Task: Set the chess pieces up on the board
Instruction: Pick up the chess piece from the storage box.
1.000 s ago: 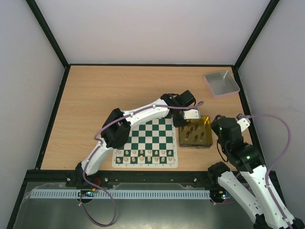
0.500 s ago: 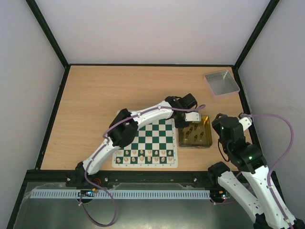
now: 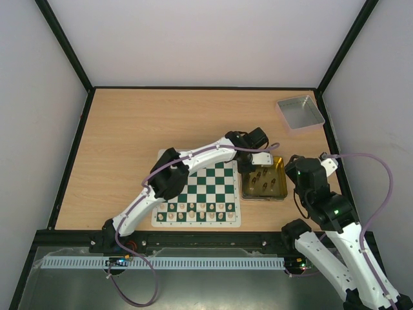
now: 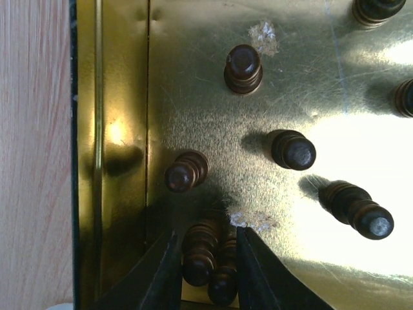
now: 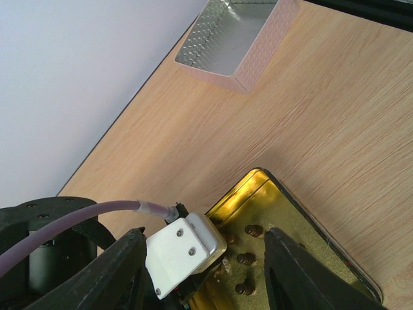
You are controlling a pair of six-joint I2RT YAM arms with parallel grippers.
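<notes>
Status, top cam: left arm (image 3: pixel 193 158) reaches diagonally over the green-and-white square chessboard mat (image 3: pixel 205 183), wrist end sitting at the far-left corner of the gold rectangular metal tin (image 3: pixel 281 192). Tin sits just right of the board on the wooden table (image 3: pixel 129 129). Dark brown turned-wood chess pieces (image 3: pixel 264 181) are all in the tin, none on the board. Pale cream chess pieces (image 3: pixel 197 210) fill the two near rows. Right arm (image 3: pixel 317 190) is parked beside the tin's right edge. Grey rectangular tray (image 3: pixel 300 112) is at the far-right corner, well apart.

Left wrist cam: left fingers (image 4: pixel 164 278) are down inside the tin next to its side wall, narrowed onto two dark pieces lying side by side between them. Each pad looks to be touching a piece. Six more dark pieces are spread over the tin floor, one just beyond the fingertips.

Right wrist cam: right fingers (image 5: pixel 126 271) are spread wide, holding nothing, above the table. Past them is the left arm's white wrist block (image 5: pixel 184 252) over the tin corner, three dark pieces visible beside it, and the tray further out.
</notes>
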